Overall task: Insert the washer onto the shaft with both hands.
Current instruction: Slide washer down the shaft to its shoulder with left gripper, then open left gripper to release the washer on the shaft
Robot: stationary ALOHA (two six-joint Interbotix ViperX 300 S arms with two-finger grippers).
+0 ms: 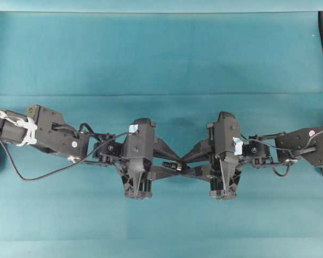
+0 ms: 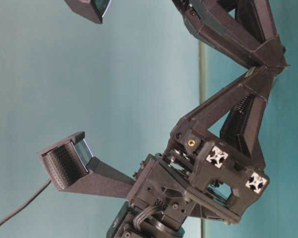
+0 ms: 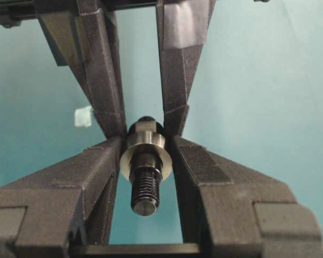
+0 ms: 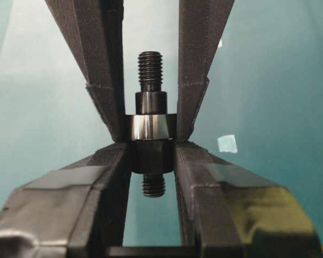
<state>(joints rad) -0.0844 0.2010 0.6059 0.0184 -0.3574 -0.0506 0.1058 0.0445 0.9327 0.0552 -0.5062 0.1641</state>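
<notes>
Washer (image 3: 145,155) seated on the shaft (image 4: 150,141), suspended between both claws above the teal desk (image 1: 161,54). Left claw (image 1: 172,164) clamped on the washer; right claw (image 1: 184,161) clamped on the shaft body.

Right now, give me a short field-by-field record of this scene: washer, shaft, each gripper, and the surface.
washer: shiny grey ring already around the shaft, between the left fingertips
shaft: dark stepped rod with threaded ends, held off the table
left gripper: closed on the washer
right gripper: shut on the shaft's thick middle
surface: teal cloth with small pale scrap
</notes>
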